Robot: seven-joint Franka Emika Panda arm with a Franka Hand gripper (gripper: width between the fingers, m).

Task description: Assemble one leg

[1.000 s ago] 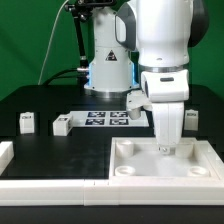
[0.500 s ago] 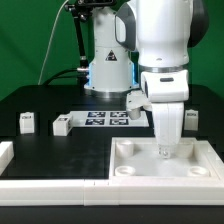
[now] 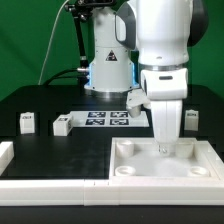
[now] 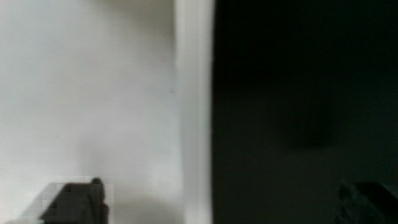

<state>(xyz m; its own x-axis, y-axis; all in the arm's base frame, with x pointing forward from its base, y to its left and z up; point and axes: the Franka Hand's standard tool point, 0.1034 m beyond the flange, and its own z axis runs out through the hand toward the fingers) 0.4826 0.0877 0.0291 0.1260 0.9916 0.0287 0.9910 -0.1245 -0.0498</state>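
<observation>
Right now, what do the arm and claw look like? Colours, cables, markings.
Glossy white rounded-shell robot arm with a dark band above the wrist. White boxy claw, tapering downward; dark fingertips in the wrist view. Black cables behind; the white base glows blue.

**Inspector:** Clear passage?

**Assistant:** The black table [image 3: 75, 150] lies open between the front rail [image 3: 55, 183] and the marker board [image 3: 108, 118].

**Inspector:** Obstructions?

**Assistant:** The left leg [image 3: 27, 122] and second leg [image 3: 62, 125] stand near each other at the exterior view's left. The arm [image 3: 165, 50] hangs over the tabletop [image 3: 195, 162], blocking its far side. The third leg [image 3: 190, 118] stands just behind the tabletop, at the exterior view's right.
</observation>
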